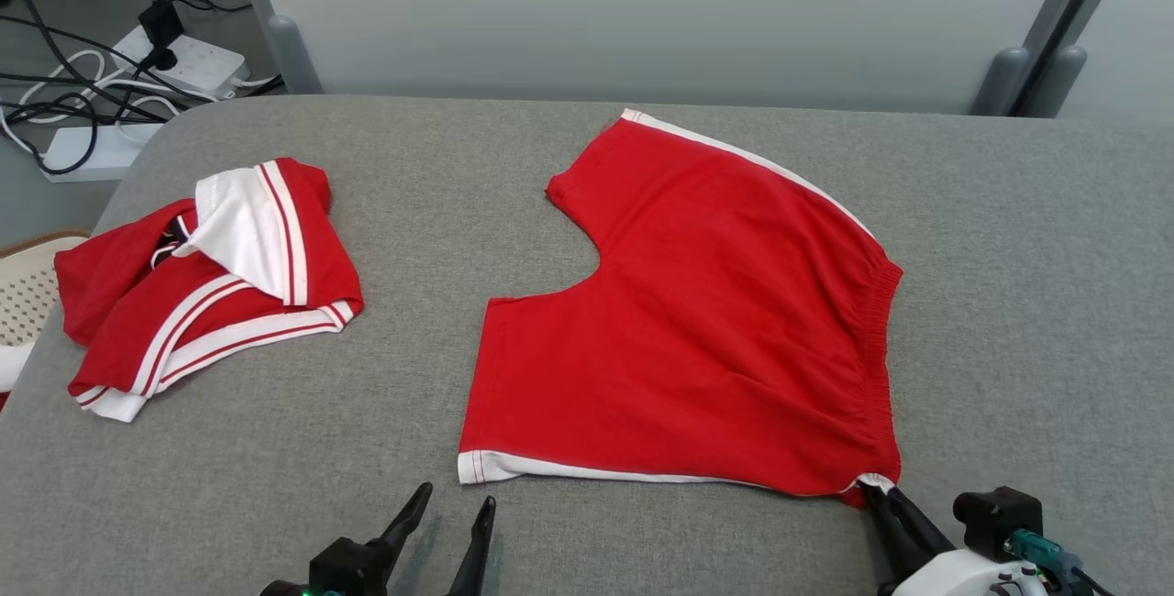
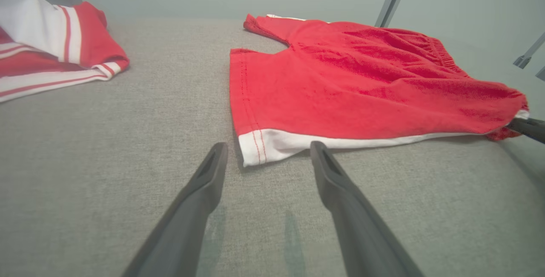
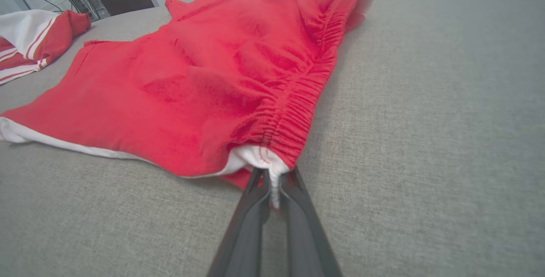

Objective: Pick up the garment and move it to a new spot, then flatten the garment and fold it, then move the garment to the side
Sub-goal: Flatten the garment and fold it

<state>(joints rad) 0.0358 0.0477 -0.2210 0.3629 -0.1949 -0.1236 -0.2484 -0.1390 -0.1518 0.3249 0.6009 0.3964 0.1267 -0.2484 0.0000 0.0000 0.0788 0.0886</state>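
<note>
Grey fabric-covered table (image 1: pixel 413 211) spans the head view, with a pale wall panel (image 1: pixel 642 9) behind it. Red shorts (image 1: pixel 715 321) lie spread mostly flat on the table, centre to right. The elastic waistband is on the robot's right and the legs point left. White stripe runs along the far side seam and the near side seam. Slight wrinkles near the waistband.

Second garment (image 1: pixel 211 284), red with white stripes, sits crumpled on the left part of the table, well apart from the shorts. Pale perforated object (image 1: pixel 27 293) at the far left edge, partly cut off, can't tell what it is. White power strips (image 1: pixel 197 64) and dark cables on the floor at the upper left.

Right gripper (image 1: pixel 873 490) is at the near right corner of the shorts. Its fingers are pinched together on the white-edged waistband corner, cloth clamped between the tips in the right wrist view. That corner is lifted slightly off the table.

Left gripper (image 1: pixel 456 495) has its fingers spread apart and holds nothing. Tips sit low over the table just short of the near left white hem corner. They don't touch the surface.
</note>
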